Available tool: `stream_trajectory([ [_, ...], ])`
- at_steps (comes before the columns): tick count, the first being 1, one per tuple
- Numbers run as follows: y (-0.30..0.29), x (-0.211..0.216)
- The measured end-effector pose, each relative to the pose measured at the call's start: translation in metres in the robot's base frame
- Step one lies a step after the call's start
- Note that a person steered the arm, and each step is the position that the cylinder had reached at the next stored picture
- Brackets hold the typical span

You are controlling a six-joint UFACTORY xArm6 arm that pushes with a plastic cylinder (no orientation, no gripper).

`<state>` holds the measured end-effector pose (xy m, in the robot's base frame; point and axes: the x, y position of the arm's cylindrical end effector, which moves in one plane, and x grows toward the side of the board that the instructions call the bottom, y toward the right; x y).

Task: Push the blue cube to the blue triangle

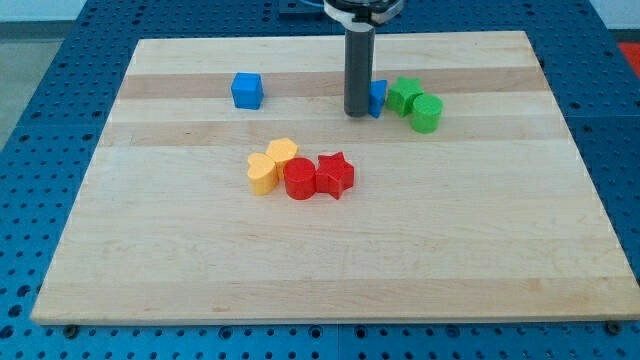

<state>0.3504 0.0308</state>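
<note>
Pale wooden board (330,250) over blue perforated table (30,300). No gripper, so nothing open, nothing held: only rod, my tip (357,114) planted at board's 12 o'clock, pressed against blue triangle (377,97), mostly hidden behind rod. Blue cube (246,90) well apart at 9 o'clock from tip, alone, untouched. Green blocks (415,103) crowding triangle at its 3 o'clock; yellow pair (271,164), red cylinder (299,179), red star (335,175) clustered at 6 o'clock. Risks, as judged: nudging triangle away while leaving; off-centre push spinning cube past target. Cube squarish, no real long axis, faces turned slightly off board's edges
</note>
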Motion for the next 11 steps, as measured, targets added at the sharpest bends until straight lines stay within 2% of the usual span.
stream_trajectory([
  [1, -0.039, 0.000],
  [3, -0.154, 0.017],
  [4, -0.180, -0.007],
  [5, -0.189, -0.032],
  [9, -0.185, -0.039],
  [11, -0.136, -0.039],
])
